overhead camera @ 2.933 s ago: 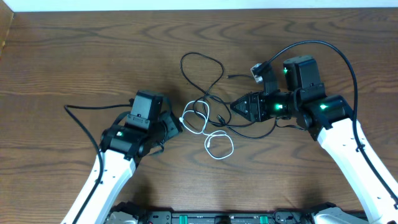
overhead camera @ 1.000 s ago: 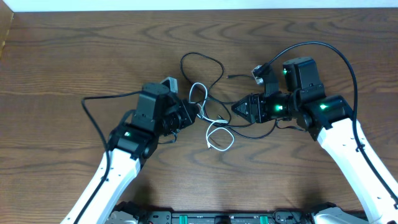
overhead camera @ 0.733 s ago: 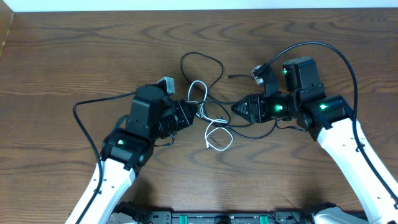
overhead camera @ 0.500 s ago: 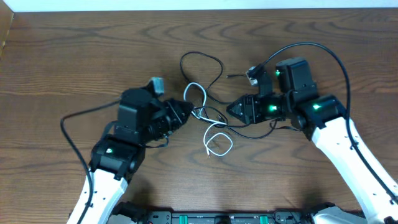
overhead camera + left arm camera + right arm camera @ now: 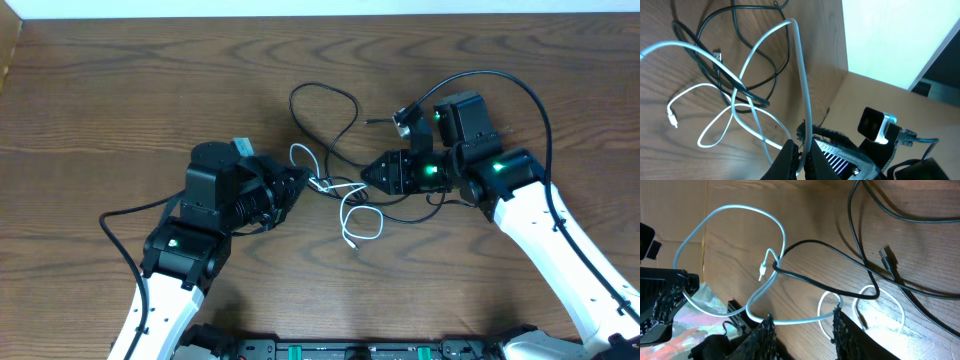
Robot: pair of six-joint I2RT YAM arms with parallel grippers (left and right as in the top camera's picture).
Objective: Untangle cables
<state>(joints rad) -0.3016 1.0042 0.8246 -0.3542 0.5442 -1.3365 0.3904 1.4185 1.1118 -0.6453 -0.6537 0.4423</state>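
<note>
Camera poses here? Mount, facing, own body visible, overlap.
Overhead: above the table, looking straight down; both arms, left hand, right hand.
Left wrist: on left arm, facing across the tangle; own fingers pinch white cable.
Right wrist: on right arm, facing the left hand; own fingers spread.
Shared: white cable, black cable in all.

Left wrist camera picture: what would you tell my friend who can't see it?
The left gripper pinches a white cable that runs up the middle of the picture. Beyond it, the white cable makes loops on a brown wooden table, tangled with a thin black cable.
</note>
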